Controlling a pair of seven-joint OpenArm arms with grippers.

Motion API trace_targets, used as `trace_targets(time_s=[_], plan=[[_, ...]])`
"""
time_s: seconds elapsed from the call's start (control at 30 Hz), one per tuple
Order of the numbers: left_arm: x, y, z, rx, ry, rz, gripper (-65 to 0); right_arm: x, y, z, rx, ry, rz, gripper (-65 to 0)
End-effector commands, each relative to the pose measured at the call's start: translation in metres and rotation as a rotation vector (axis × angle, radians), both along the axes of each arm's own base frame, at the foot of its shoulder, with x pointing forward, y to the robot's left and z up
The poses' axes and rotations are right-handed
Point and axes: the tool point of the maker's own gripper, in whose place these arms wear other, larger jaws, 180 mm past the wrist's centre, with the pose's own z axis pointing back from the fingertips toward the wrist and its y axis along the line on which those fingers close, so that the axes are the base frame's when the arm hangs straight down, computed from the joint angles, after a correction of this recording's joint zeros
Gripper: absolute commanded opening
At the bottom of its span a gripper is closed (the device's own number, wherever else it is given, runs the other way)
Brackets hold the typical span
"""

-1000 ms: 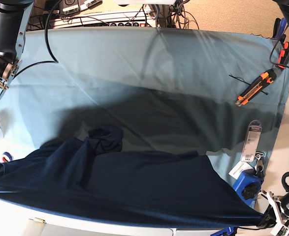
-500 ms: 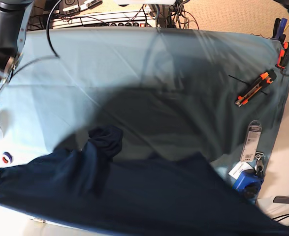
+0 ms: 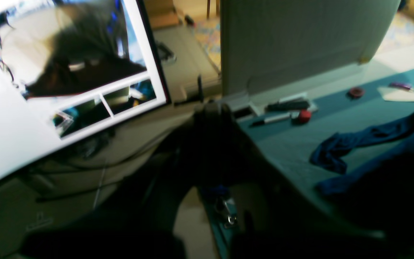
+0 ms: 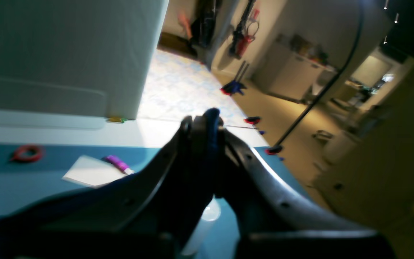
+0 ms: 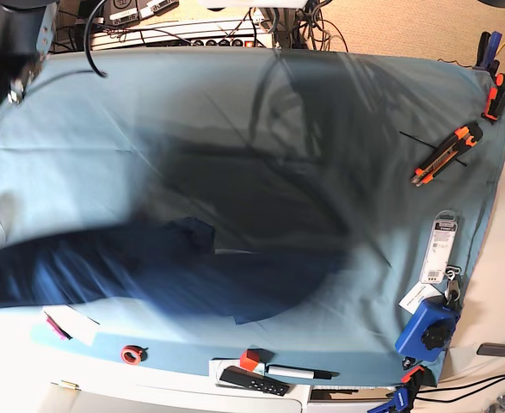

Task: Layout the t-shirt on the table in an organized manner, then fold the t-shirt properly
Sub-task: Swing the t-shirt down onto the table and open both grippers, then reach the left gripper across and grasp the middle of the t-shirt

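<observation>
Stretching across the lower half of the base view, the t-shirt (image 5: 149, 267) is hanging as a long dark navy band, blurred, running from the 9 o'clock edge toward the middle of the table (image 5: 235, 112), with a small bunched fold poking up near its centre. In the right wrist view the right hand (image 4: 207, 120) is showing its two dark fingers (image 4: 187, 136) pressed together on a ridge of blue fabric, so it is clamping the t-shirt there, with the cloth trailing down toward 7 o'clock. The left hand (image 3: 212, 111) is sitting in deep shadow in its own wrist view; its fingers are reading as drawn together, but whether any fabric is caught between them I cannot tell. To its 3 o'clock, a crumpled blue part of the t-shirt is lying on the teal cloth, and more of it is filling the 4 o'clock corner. Along the table's near edge, at 6 o'clock in the base view, a red ring (image 5: 132, 354), a red cube (image 5: 249, 359), a black remote (image 5: 254, 380) and a black marker (image 5: 299, 372) are lying in a loose row. Over at 3 o'clock an orange utility knife (image 5: 444, 154) is resting on the cloth, and below it a packaged item (image 5: 439, 248) and a blue clamp (image 5: 428, 330) are sitting near the corner.
</observation>
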Motion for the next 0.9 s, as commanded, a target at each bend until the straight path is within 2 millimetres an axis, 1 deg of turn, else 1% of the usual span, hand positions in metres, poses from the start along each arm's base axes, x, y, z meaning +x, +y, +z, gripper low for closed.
trace_targets(time_s=[0.0, 0.1, 0.17, 0.2, 0.23, 0.27, 0.33, 0.4, 0.43, 0.5, 0.57, 0.6, 0.67, 0.77, 0.8, 0.87], plan=[[-0.01, 0.004, 0.025, -0.004, -0.065, 0.001, -65.0, -0.012, -0.003, 0.02, -0.033, -0.064, -0.01, -65.0], [-0.015, 0.004, 0.023, -0.008, -0.033, -0.015, -65.0, -0.027, -0.003, 0.015, -0.021, -0.065, 0.012, -65.0], [-0.018, 0.001, 0.014, -0.013, 0.008, -0.032, -65.0, -0.033, -0.001, 0.007, -0.024, -0.035, 0.033, -65.0], [-0.018, -0.001, 0.005, -0.021, 0.034, -0.045, -65.0, -0.034, -0.001, 0.002, -0.018, -0.015, 0.039, -65.0], [-0.018, -0.001, -0.009, -0.015, 0.081, -0.046, -65.0, -0.035, -0.001, -0.005, -0.013, 0.007, 0.042, -65.0], [-0.017, -0.001, -0.029, -0.007, 0.141, -0.046, -65.0, -0.035, -0.002, -0.012, -0.011, 0.031, 0.039, -65.0], [-0.017, -0.007, -0.078, -0.003, 0.276, -0.062, -65.0, -0.036, -0.002, -0.025, -0.006, 0.076, 0.036, -65.0], [-0.016, -0.024, -0.129, -0.03, 0.39, -0.105, -65.0, -0.037, -0.003, -0.034, -0.005, 0.106, 0.035, -65.0], [-0.014, -0.037, -0.153, -0.058, 0.431, -0.134, -65.0, -0.038, -0.004, -0.037, -0.01, 0.116, 0.027, -65.0], [-0.012, -0.07, -0.196, -0.128, 0.492, -0.205, -65.0, -0.04, -0.007, -0.042, -0.02, 0.137, 0.01, -65.0], [-0.008, -0.111, -0.227, -0.211, 0.523, -0.285, -65.0, -0.042, -0.011, -0.046, -0.031, 0.152, -0.012, -65.0], [-0.006, -0.133, -0.238, -0.252, 0.53, -0.326, -65.0, -0.043, -0.014, -0.048, -0.035, 0.16, -0.027, -65.0], [-0.001, -0.175, -0.252, -0.317, 0.537, -0.403, -65.0, -0.046, -0.023, -0.055, -0.036, 0.177, -0.068, -65.0], [0.002, -0.234, -0.266, -0.357, 0.556, -0.51, -65.0, -0.05, -0.041, -0.075, 0.003, 0.219, -0.126, -65.0], [0.002, -0.253, -0.268, -0.362, 0.564, -0.547, -64.0, -0.051, -0.047, -0.083, 0.023, 0.231, -0.14, -65.0], [0.0, -0.292, -0.274, -0.347, 0.585, -0.621, -56.7, -0.05, -0.056, -0.101, 0.073, 0.261, -0.155, -65.0]])
